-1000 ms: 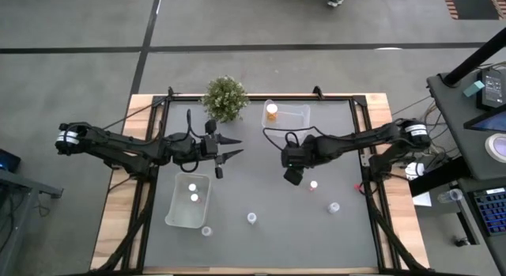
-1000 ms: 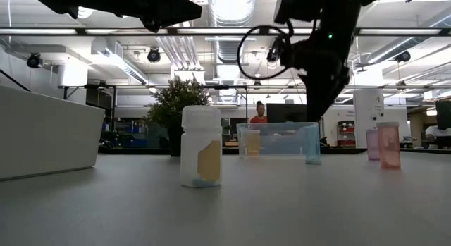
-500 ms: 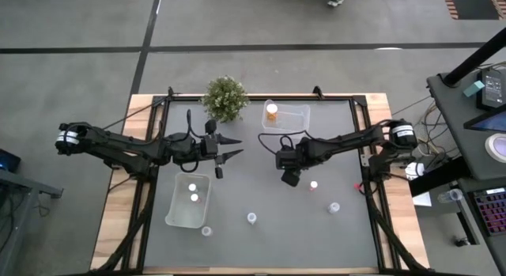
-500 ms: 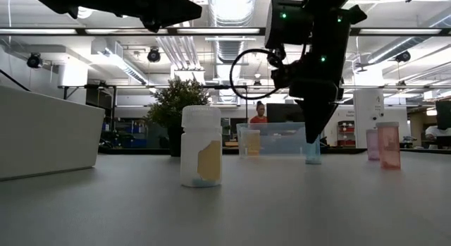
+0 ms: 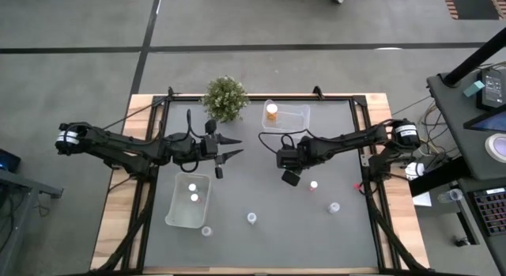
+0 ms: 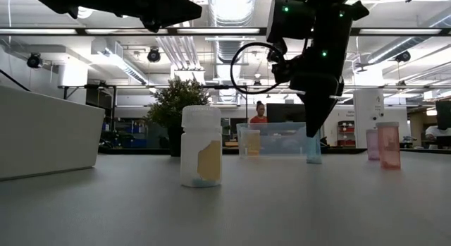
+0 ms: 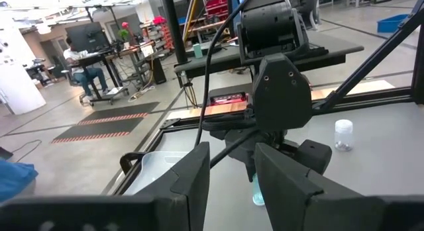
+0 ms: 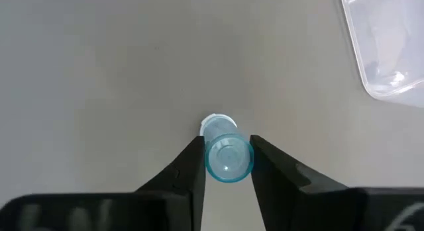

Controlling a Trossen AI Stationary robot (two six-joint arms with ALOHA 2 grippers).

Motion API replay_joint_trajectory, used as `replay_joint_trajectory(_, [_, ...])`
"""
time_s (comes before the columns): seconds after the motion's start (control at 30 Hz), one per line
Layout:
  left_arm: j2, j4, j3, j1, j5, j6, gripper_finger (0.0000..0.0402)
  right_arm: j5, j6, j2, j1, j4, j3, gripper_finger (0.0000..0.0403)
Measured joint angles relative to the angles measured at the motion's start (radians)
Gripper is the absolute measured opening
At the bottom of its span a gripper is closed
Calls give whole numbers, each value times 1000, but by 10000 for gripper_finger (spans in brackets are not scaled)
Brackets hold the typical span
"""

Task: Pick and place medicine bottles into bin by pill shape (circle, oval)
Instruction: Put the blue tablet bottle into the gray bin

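Overhead, table-level and two wrist cameras share the table.

Light is even and fairly bright in every view, coming from overhead. In the low view long ceiling lights glare white, and the arms crossing in front of them read as near-black silhouettes. The grey table takes the light flatly from above; shadows there are soft and faint, with only a small dark patch under each arm. Seen level, the white bottle up close is reasonably sharp, while the room behind is softer. In the right wrist view the dark fingers blur at the frame edge, as do those in the left wrist view.
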Motion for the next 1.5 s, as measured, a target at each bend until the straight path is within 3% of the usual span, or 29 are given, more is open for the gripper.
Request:
replay_joint_trajectory(0.27, [0, 0, 0, 0, 0, -1, 106, 13, -44, -46, 3, 24, -2, 107])
replay_joint_trajectory(0.43, [0, -20, 0, 0, 0, -1, 106, 19, -146, -199, 34, 227, -58, 102])
replay_joint_trajectory(0.53, [0, -28, 0, 0, 0, -6, 106, 17, -206, -308, 48, 442, -146, 100])
replay_joint_trajectory(0.7, [0, -24, 0, 0, 2, -27, 106, -2, -297, -426, 48, 962, -347, 103])
replay_joint_trajectory(0.87, [0, -17, 0, 0, 51, -30, 106, -53, -374, -433, 48, 1444, -512, 104])
replay_joint_trajectory(1.0, [0, 8, 0, 0, 104, -54, 116, -128, -393, -394, 48, 1714, -581, 104])
replay_joint_trajectory(1.17, [30, 79, 0, -1, 123, -106, 154, -150, -396, -358, 48, 1820, -594, 104])
replay_joint_trajectory(1.3, [124, 219, 0, -1, 136, -106, 182, -157, -410, -335, 48, 1817, -575, 104])
replay_joint_trajectory(1.5, [253, 422, 0, -1, 205, -106, 192, -162, -418, -330, 48, 1819, -565, 104])
